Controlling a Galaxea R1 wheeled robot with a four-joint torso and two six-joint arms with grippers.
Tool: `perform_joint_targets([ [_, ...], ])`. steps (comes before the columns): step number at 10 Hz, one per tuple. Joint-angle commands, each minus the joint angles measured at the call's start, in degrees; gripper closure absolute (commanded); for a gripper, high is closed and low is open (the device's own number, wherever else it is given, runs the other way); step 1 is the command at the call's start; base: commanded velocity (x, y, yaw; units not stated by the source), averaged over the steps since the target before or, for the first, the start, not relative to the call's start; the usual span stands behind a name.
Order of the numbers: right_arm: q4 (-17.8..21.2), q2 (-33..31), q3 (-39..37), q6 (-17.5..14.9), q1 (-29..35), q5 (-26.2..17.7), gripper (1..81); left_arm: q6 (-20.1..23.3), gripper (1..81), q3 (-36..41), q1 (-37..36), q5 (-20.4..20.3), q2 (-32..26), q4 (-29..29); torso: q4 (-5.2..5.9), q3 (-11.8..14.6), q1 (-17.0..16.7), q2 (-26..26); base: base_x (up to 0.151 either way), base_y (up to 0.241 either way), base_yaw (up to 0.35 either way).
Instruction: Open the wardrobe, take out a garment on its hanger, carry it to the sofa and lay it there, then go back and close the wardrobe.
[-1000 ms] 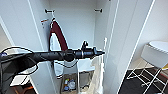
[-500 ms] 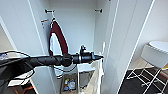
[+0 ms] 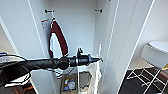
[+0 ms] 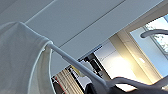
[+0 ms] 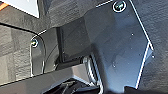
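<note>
Head view: the wardrobe (image 3: 75,30) stands open, its door (image 3: 125,45) swung out, so the opening step is judged complete. The left arm reaches in horizontally from the picture's left, and the left claw (image 3: 98,59) sits at mid height inside the opening. A maroon and white object hangs at the rear left. The garment (image 3: 94,72), a white T-shirt, hangs directly below the claw tip, and a thin white piece of the hanger (image 3: 99,51) rises just above the tip. A box of small items (image 3: 69,84) sits on the wardrobe floor. A white stool (image 3: 156,53) stands well apart on the right.

Left wrist view: the hanger's white arm (image 4: 75,65) runs from the bottom edge of the frame into the shirt's shoulder (image 4: 20,62), with the fabric draped over its end. The claw appears pinched on the hanger, though the fingers themselves cannot be made out.

Right wrist view: dark robot hardware over dark carpet (image 5: 15,50); whether the right claw is spread or pressed together cannot be told.

Judgement: the garment is off the rail and carried by the left claw. Carrying to the sofa, laying it down and closing the wardrobe remain.
</note>
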Motion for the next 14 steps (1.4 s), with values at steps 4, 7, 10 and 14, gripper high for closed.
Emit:
perform_joint_targets([
  [4, 0.1, 0.1, 0.4, 0.0, 2.3, -2.1, 1.0, 0.2, 81.1, 1.1, -9.5, -5.6, -4.2, 1.3, 0.0, 0.0, 0.0, 0.0, 0.0, 0.0, 0.0],
  [7, 0.2, 0.1, 0.4, 0.0, 2.4, -2.1, 1.0, 0.2, 81.1, 0.9, -9.0, -5.7, -4.2, 1.3, 0.0, 0.0, 0.0, 0.0, 0.0, 0.0, 0.0],
  [10, 0.2, 0.1, 0.4, 0.0, 2.2, -2.1, 1.0, 0.3, 81.1, 1.2, -8.9, -5.8, -4.3, 1.3, 0.0, 0.0, 0.0, 0.0, 0.0, 0.0, 0.0],
  [14, 0.1, 0.1, 0.4, 0.0, 2.2, -2.1, 1.0, 0.3, 81.1, 0.9, -7.9, -7.9, -4.4, 1.3, 0.0, 0.0, 0.0, 0.0, 0.0, 0.0, 0.0],
])
